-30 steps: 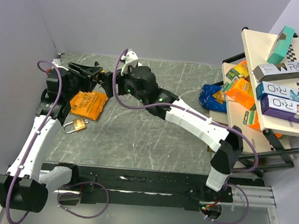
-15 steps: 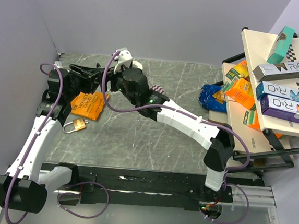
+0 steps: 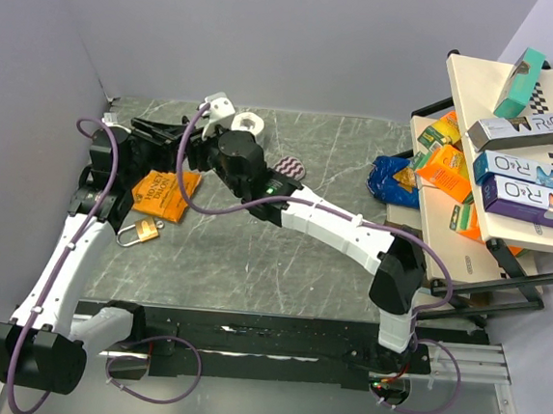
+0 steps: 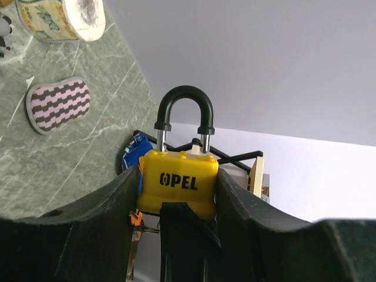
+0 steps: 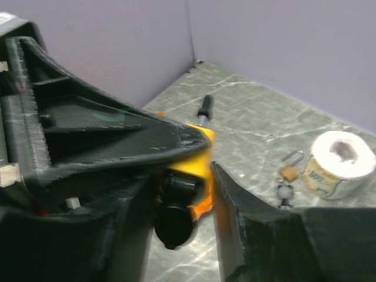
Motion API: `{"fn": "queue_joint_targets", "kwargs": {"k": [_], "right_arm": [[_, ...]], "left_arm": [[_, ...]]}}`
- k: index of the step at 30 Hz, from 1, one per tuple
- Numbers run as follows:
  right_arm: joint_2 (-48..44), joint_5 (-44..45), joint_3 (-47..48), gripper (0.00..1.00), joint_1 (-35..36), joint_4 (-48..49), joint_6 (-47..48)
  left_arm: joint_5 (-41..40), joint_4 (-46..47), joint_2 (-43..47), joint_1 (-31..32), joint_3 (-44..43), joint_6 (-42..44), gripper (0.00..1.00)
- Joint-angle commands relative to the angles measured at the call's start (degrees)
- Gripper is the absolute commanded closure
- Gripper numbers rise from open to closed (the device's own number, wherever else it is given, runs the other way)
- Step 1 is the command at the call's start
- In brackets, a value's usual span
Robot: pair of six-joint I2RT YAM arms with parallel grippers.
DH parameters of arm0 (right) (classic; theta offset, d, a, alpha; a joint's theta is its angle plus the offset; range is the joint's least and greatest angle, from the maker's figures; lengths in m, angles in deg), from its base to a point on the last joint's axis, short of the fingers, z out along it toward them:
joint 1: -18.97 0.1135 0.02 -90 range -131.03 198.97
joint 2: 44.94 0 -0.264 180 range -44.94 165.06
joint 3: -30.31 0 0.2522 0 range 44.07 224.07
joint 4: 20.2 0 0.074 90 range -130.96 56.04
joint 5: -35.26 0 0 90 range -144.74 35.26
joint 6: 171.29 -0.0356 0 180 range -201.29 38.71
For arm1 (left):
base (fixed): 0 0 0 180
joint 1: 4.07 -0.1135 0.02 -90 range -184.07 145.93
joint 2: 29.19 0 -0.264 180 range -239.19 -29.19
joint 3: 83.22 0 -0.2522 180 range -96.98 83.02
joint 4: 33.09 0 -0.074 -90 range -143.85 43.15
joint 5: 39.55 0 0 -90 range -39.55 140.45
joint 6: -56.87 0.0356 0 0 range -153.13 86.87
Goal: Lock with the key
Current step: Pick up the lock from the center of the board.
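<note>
Above worktop (image 3: 253, 253) far-left corner | left jaws clamp yellow OPEL padlock (image 4: 179, 182) | right jaws straddle its black key (image 5: 175, 226), gap showing | risk: we judge off-centre closure could skew key, twisting padlock loose.

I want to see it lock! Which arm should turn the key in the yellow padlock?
Right. The right hand straddles the black key at the yellow OPEL padlock's base; the left hand is busy clamping that padlock.
</note>
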Motion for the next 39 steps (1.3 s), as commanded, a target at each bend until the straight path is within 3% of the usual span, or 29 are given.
{"fn": "queue_joint_targets", "kwargs": {"k": [1,5,6,8,12,13,15,19,21,22,25,27,33,34,35,36,38,39], "right_arm": [[0.47,2.87,2.35,0.59,-0.47,4.94,1.72],[0.21,2.52,2.0,0.77,-0.56,5.38,2.34],[0.12,2.26,2.0,0.89,-0.47,5.38,2.6],[-0.14,2.0,1.83,1.0,-0.47,5.2,2.69],[-1.02,0.94,1.39,1.0,-0.56,5.11,2.69],[-1.28,0.59,1.12,1.0,-0.64,5.11,2.69],[-2.16,-0.11,0.86,1.0,-0.73,5.03,2.43],[-3.83,-3.1,-0.37,1.0,-2.05,4.24,0.85],[-4.97,-5.55,-0.72,1.0,-2.75,3.19,-0.56],[-5.41,-6.52,-1.51,1.0,-3.01,2.92,-1.08],[-7.7,-12.05,-3.44,1.0,-4.59,1.95,-3.02],[-9.88,-19.86,-4.59,1.0,-6.7,1.08,-4.68],[-18.31,-50.32,-12.05,1.0,-16.09,0.81,-8.56],[-19.64,-52.48,-14.5,1.0,-16.9,0.55,-8.3],[-22.27,-54.76,-15.74,1.0,-17.43,0.02,-7.51],[-23.6,-58.26,-18.02,1.0,-18.48,-0.59,-6.81],[-27.28,-61.8,-19.96,1.0,-19.01,-3.13,-4.27],[-28.61,-63.03,-21.97,1.0,-19.01,-3.76,-3.21]], "left_arm": [[2.16,3.51,2.71,0.7,0.36,-3.68,0.92],[2.16,3.69,2.62,0.7,0.19,-4.12,0.91],[2.33,3.69,2.62,0.7,0.19,-4.21,0.9],[2.07,3.78,2.71,0.7,0.36,-4.04,0.87],[0.85,2.12,3.15,0.7,0.8,-3.86,0.75],[0.67,2.11,3.32,0.7,1.15,-3.34,0.59],[0.23,1.33,3.59,0.7,1.33,-2.9,0.42],[-0.48,0.88,3.94,0.53,1.85,-1.93,0.2],[-0.3,0.97,4.03,-0.09,2.12,-1.84,0.15],[-0.13,1.23,4.03,-0.35,2.56,-2.1,0.06],[1.1,3.85,3.85,-2.19,3.17,0.08,0.01],[2.94,6.57,3.77,-3.68,4.4,3.07,0.03],[30.24,14.92,-0.45,-10.37,1.6,25.82,0.04],[36.64,14.33,-0.71,-10.72,0.46,34.11,0.04],[38.96,10.67,-0.89,-10.72,-0.94,39.07,0.04],[41.77,7.42,-0.81,-10.72,-3.39,49.99,0.04],[51.23,3.97,0.24,-10.72,-4.55,60.25,0.04],[54.34,-1.61,0.6,-10.72,-5.43,70.48,0.04]]}}
